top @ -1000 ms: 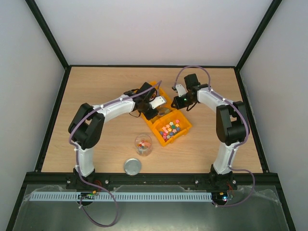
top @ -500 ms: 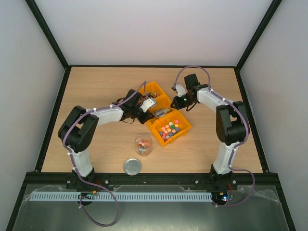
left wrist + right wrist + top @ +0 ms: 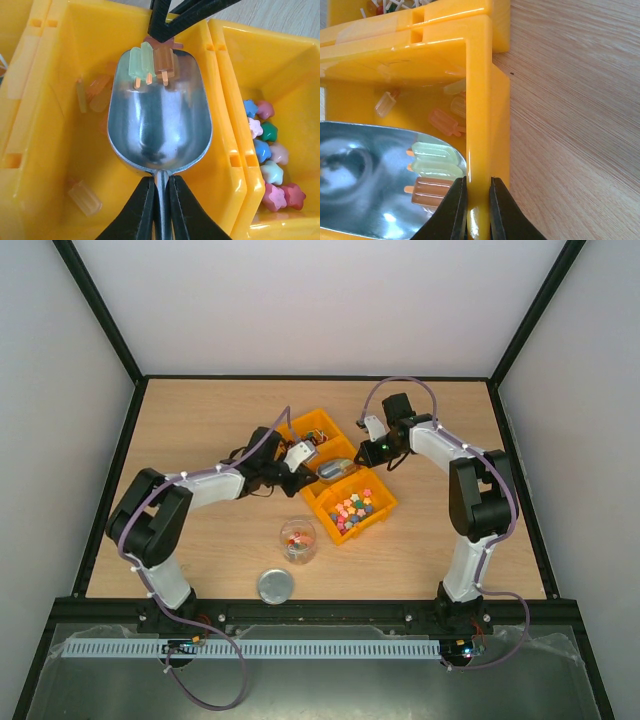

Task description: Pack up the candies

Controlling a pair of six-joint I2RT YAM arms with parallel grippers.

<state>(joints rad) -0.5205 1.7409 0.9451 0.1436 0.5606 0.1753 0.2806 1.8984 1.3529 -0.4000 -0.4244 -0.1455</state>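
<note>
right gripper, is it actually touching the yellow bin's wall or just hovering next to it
Touching. The right wrist view shows the right gripper clamped on the yellow bin wall, with one finger pressed flat against each face and no gap on either side.

bins yellow | scoop silver | candies red, white | popsicle sweets green, brown | star pieces pastel | table wood-grain

Three yellow bins sit in a diagonal row at mid-tabletop. A metal scoop is in the middle bin; pastel star sweets fill the nearest. A clear jar stands toward the near edge, a round lid nearer still.
</note>
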